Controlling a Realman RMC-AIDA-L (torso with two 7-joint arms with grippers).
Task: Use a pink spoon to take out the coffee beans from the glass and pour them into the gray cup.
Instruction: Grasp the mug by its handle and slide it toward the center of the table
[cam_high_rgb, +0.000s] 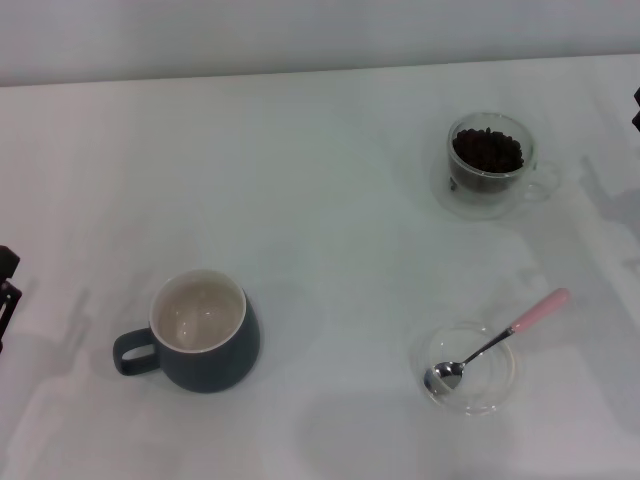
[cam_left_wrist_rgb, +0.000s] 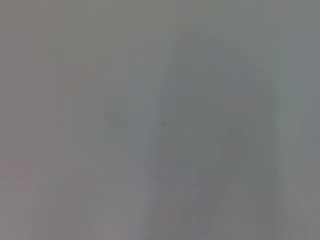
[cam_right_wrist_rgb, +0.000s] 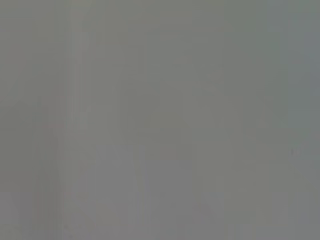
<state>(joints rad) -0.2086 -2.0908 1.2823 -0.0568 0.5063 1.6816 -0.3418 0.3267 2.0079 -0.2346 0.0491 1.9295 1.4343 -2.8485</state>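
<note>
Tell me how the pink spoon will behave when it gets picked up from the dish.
The pink spoon looks thin and stiff, probably light. Its stem leans on the rim of the glass dish, so it may pivot or slide. The shiny bowl may be slippery; the raised handle seems easier to grip.

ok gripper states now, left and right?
Left gripper: only a sliver at the table's left edge, holding nothing visible; fingers part open.
Right gripper: sliver at right edge; open.

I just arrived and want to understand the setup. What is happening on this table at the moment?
Nothing is being handled yet. The pink spoon rests with its bowl in a shallow glass dish. The glass holds the coffee beans, and the gray cup stands empty. Only a dark part of the left arm shows at the table's left edge; the wrist views show nothing clear.
</note>
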